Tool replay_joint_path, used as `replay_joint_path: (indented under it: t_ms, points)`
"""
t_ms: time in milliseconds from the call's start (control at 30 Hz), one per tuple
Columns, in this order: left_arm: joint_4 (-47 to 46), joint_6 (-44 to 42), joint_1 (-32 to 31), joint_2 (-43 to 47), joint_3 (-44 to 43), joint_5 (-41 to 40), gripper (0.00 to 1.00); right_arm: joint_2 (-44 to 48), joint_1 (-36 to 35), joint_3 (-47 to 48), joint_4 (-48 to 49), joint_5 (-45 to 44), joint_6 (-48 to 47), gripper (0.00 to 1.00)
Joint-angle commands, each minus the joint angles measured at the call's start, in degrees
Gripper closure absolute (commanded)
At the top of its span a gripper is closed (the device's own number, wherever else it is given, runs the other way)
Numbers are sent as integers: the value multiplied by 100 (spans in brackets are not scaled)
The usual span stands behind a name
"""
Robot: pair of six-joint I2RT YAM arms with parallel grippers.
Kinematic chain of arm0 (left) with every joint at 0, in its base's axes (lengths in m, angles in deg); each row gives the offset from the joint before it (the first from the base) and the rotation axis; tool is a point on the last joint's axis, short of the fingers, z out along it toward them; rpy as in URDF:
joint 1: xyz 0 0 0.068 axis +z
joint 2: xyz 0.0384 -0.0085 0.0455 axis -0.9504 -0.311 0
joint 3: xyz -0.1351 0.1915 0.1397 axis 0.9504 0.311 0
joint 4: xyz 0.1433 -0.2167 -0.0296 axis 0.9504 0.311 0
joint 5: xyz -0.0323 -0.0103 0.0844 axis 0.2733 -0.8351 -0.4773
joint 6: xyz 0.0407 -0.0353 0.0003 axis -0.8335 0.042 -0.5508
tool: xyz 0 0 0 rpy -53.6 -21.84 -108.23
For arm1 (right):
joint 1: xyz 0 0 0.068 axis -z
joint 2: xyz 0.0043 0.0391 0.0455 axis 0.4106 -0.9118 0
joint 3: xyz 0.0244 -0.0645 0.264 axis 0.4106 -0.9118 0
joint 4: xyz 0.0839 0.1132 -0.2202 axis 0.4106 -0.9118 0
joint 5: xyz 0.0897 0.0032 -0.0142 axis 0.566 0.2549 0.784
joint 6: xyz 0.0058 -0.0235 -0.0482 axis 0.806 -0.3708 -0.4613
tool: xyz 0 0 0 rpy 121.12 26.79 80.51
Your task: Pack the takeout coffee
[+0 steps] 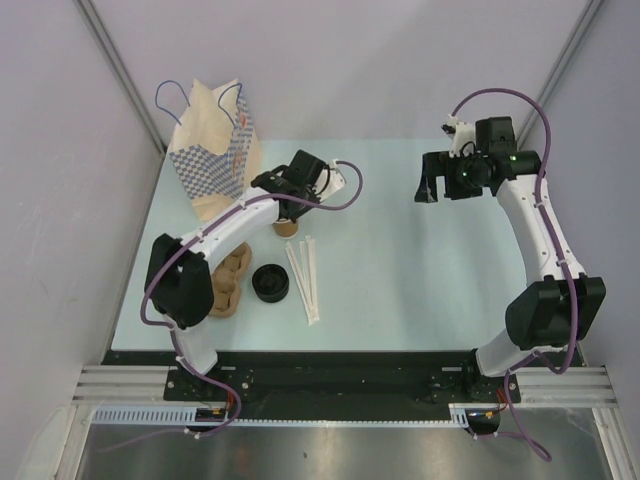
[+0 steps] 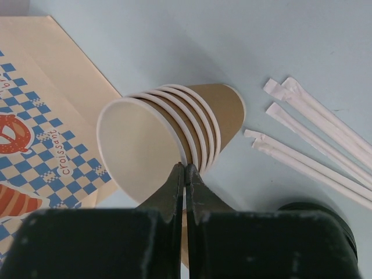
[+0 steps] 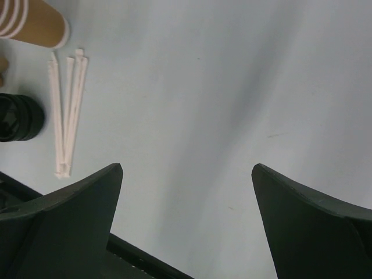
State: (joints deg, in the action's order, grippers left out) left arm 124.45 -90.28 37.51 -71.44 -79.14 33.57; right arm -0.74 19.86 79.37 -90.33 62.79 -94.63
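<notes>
Left claw [image 2: 185, 174] is clenched shut with its tips right at the rims of a stack of lidless tan paper cups [image 2: 174, 128]. The stack stands upright on the pale blue counter [image 3: 203, 87], between the checkered paper bag [image 2: 40, 116] and the white wrapped straws [image 2: 314, 151]. Right claw [image 3: 186, 167] hangs wide open, holding nothing, over bare counter. A stack of black plastic lids [image 1: 270, 283] sits near the straws. Honestly can't see any lidded tan takeout coffee cup.

You have a stack of paper cups [image 2: 174, 133]: matt tan outside, smooth white inside, with rolled white rims. The bag [image 2: 52, 116] is matt tan paper with a blue check print. The straws [image 2: 314, 145] sit in thin white paper wrappers, slightly creased. The lids [image 1: 269, 282] look like black plastic with a faint sheen. The counter [image 3: 203, 87] is smooth, matt and pale blue. Your left gripper [image 2: 185, 168] and right gripper [image 3: 187, 168] look like matt black plastic.
</notes>
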Motion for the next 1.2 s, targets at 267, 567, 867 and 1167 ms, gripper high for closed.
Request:
replay_joint_path:
  t_ms: [267, 567, 867, 1167]
  points:
    - [-791, 317, -26, 706, 480, -50, 100, -1308, -976, -35, 1962, 1884, 2787, 0]
    - [-923, 485, -26, 856, 814, 213, 100, -2820, -1776, 588, 3598, 2551, 4459, 0]
    - [-897, 537, -35, 724, 736, 249, 100, -3586, -2040, 949, 4303, 2991, 5233, 0]
    - [-844, 616, -26, 707, 709, 328, 100, -3973, -2260, 1222, 4514, 3009, 5435, 0]
